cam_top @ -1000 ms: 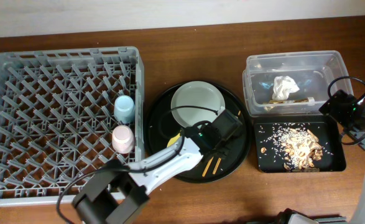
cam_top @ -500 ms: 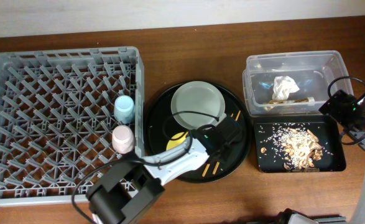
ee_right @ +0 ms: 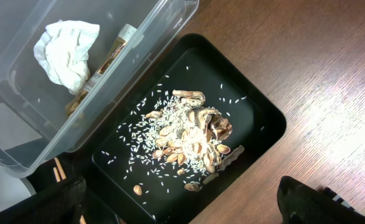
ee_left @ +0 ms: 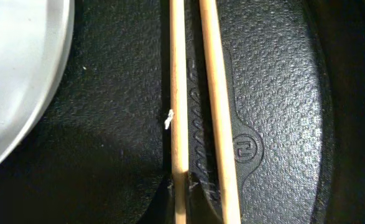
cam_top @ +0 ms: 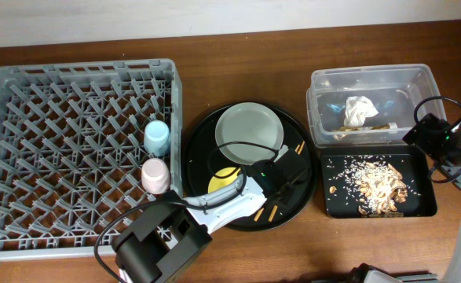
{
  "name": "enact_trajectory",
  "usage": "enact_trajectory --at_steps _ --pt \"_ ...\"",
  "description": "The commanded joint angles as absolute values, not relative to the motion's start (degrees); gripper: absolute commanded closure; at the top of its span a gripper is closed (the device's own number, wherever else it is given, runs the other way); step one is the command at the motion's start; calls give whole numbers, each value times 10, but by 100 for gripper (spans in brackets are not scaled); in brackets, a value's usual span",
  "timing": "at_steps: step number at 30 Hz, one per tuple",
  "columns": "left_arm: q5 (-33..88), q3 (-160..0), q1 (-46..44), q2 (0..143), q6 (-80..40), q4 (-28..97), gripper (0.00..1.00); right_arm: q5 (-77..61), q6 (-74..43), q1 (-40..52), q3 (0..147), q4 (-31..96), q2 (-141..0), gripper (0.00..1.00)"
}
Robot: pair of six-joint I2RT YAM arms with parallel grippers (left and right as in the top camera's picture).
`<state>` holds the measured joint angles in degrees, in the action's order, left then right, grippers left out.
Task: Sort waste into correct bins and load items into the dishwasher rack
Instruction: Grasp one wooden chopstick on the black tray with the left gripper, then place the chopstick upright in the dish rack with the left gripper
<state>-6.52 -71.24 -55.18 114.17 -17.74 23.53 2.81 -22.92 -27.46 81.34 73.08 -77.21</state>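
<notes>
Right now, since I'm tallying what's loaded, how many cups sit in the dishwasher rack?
2. The light-blue cup stands by the right edge of the dishwasher rack; the pink cup just in front of it. The left arm covers the rack's front-right corner, so one could hide there.

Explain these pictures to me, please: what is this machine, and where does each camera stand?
Two robot arms work at a table. One camera looks down from above; one sits on each wrist. On the table: a grey dishwasher rack holding a blue cup and pink cup; a round black tray with plate, yellow bowl and chopsticks; a clear tub with a tissue; a black tray with food scraps. The left arm is over the chopsticks, which fill its wrist picture; its jaws are hidden. The right arm's jaws stand open, empty.
</notes>
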Motion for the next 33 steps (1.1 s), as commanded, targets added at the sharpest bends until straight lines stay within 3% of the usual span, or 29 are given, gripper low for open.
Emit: enact_trajectory --at_steps 1,6,12,16,20,26,28,33 --pt "-86 -723 -551 1153 -175 241 100 35 -230 -278 820 731 -773 1" --pt "-87 -813 -550 1102 -175 312 100 35 -230 -278 820 731 -773 1" --pt "-151 -944 -507 1013 -175 502 100 35 -230 -278 820 731 -773 1" --pt "-242 -959 -420 979 -175 641 100 35 -230 -278 820 731 -773 1" --pt "-253 -946 -303 983 -128 718 100 35 -230 -278 820 731 -773 1" --pt "-218 -882 -145 985 -116 687 100 35 -230 -278 820 731 -773 1" --pt "-174 -848 -96 985 -57 638 100 35 -230 -278 820 731 -773 1" --pt "-164 -795 -41 985 8 575 100 35 -230 -278 820 731 -773 1"
